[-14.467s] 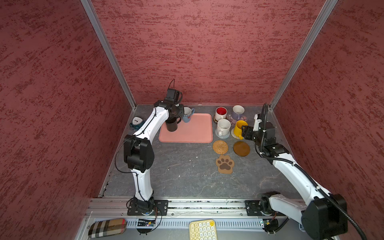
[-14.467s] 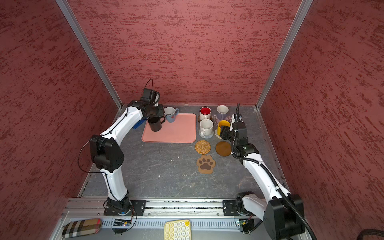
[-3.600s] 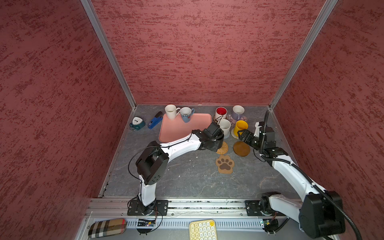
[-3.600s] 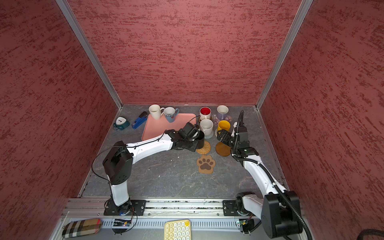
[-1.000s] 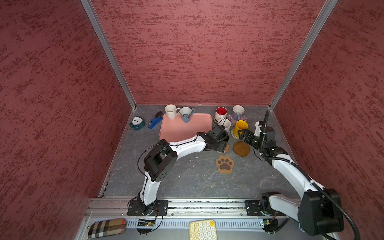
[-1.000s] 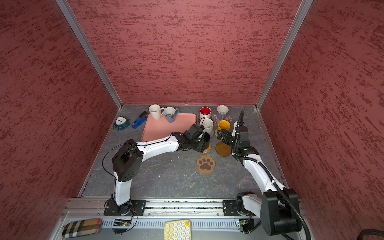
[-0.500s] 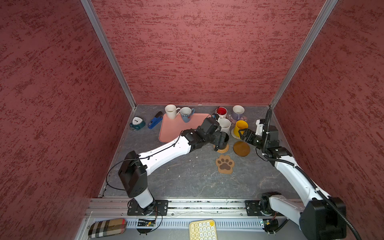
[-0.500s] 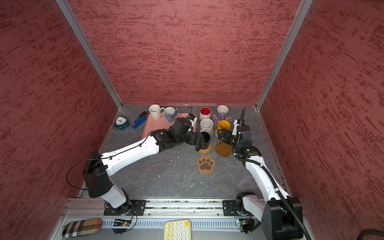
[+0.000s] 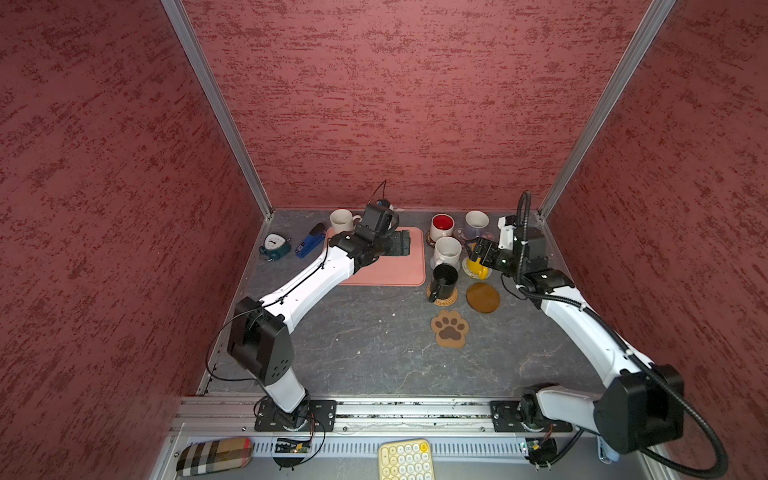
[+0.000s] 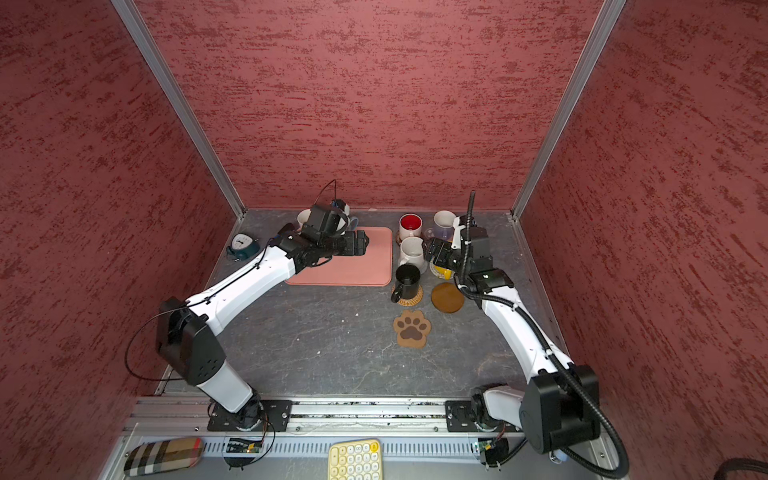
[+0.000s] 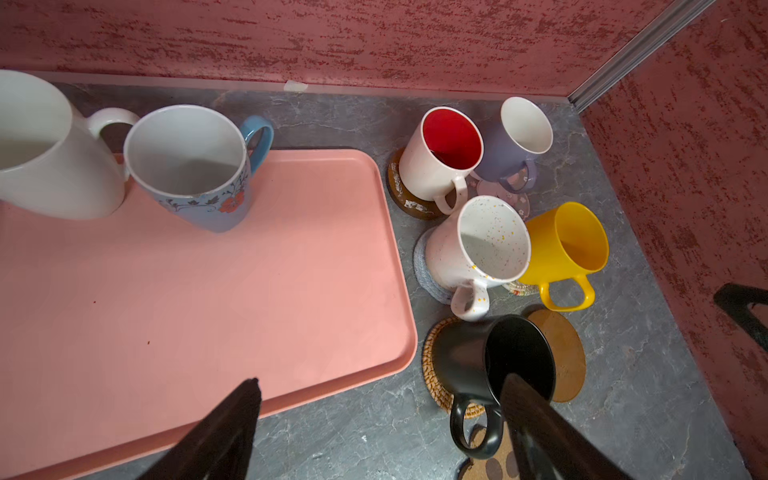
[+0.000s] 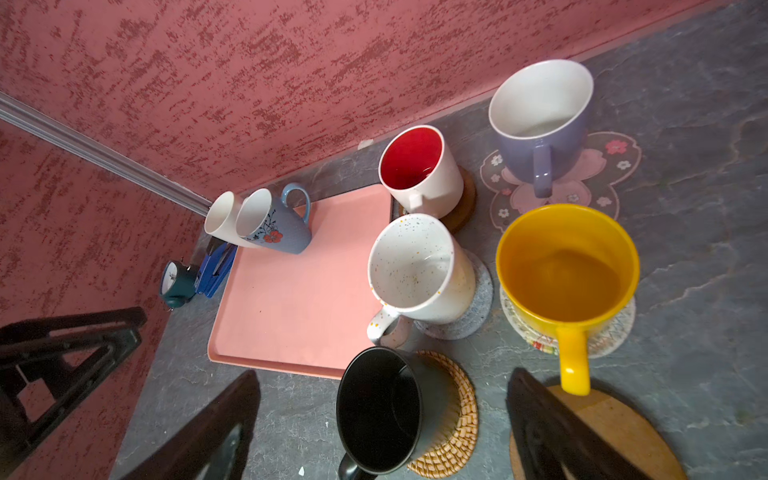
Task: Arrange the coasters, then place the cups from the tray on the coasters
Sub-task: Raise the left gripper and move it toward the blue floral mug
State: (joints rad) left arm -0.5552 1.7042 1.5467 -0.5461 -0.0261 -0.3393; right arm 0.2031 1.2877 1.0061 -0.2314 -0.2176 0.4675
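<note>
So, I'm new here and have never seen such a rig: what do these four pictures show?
The left arm and right arm are robots mounted on a rail at the table's near edge; each ends in jaws. Two pictures look down from two overhead cameras; two come from cameras on the wrists. A pink tray carries a white mug and a blue mug. Beside it five mugs stand on coasters: black mug, speckled mug, yellow mug, red-inside mug, lavender mug. An amber coaster and a paw coaster are bare. Both pairs of jaws are open and hold nothing.
</note>
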